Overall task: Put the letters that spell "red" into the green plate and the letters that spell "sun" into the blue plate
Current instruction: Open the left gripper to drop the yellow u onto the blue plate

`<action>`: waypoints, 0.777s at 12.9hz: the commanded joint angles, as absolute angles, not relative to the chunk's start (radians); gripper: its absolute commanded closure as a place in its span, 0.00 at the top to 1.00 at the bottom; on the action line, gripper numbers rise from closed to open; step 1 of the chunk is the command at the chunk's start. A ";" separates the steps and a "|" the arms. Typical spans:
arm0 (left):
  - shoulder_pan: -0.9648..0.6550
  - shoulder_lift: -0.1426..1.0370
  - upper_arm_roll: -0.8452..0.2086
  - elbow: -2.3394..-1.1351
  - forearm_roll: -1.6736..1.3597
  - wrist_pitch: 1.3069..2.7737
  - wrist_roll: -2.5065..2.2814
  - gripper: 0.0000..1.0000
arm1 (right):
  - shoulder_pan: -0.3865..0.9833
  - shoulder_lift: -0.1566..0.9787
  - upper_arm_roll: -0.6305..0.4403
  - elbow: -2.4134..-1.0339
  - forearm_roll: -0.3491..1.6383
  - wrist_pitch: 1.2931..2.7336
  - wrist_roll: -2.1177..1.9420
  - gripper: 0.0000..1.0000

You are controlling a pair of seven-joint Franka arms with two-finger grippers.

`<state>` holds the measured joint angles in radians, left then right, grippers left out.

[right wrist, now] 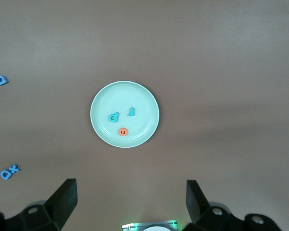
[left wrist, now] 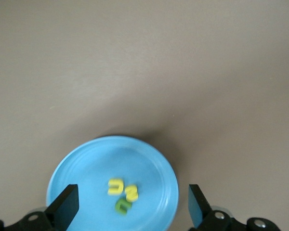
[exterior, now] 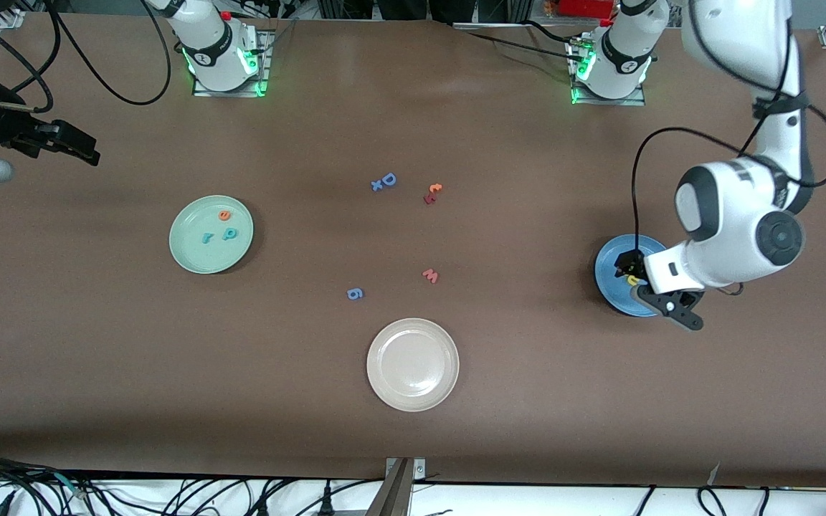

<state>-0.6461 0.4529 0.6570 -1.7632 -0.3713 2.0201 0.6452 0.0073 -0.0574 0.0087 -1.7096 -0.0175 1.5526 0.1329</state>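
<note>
Sitting in the blue plate (left wrist: 86, 166) are three little letters: the yellow "u" (left wrist: 115, 186), the yellow "s" (left wrist: 132, 193) and the dark green "n" (left wrist: 122, 206), all close together. They lie below the gap between the wide-open jaws of the left gripper (left wrist: 132, 207), which hangs over the plate and holds nothing.

The green plate (right wrist: 101, 98) holds the teal "d" (right wrist: 114, 117), the teal "r" (right wrist: 131, 111) and the orange "e" (right wrist: 122, 131). The right gripper (right wrist: 130, 202) is high up, toward the right arm's end of the table, waiting. Its jaws are wide open and empty too.

On the brown table (exterior: 528, 401) between the plates lie a blue "D" (exterior: 388, 179), a blue "g" (exterior: 355, 293), a red "w" (exterior: 431, 275) and a beige plate (exterior: 384, 387).
</note>
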 commanded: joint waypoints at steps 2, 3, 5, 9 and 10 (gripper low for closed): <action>-0.565 0.270 0.484 -1.724 -0.138 1.895 0.352 1.00 | -0.002 -0.051 0.020 -1.684 -0.025 1.532 0.144 1.00; -0.467 0.235 0.356 -1.724 -0.127 1.894 0.319 1.00 | -0.002 -0.051 0.020 -1.684 -0.032 1.535 0.144 1.00; -0.260 0.195 0.119 -1.723 -0.059 1.899 0.272 1.00 | 0.002 -0.051 0.023 -1.684 -0.044 1.537 0.146 1.00; -0.157 0.163 0.008 -1.689 0.038 1.907 0.190 1.00 | 0.002 -0.052 0.023 -1.684 -0.041 1.534 0.147 1.00; -0.140 0.166 0.008 -1.675 0.031 1.908 0.187 1.00 | 0.002 -0.052 0.023 -1.684 -0.043 1.534 0.147 1.00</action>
<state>-0.1731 0.1749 0.0272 -1.7029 0.0037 1.9091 0.2113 0.0072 -0.0575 0.0129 -1.7079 -0.0270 1.5525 0.1330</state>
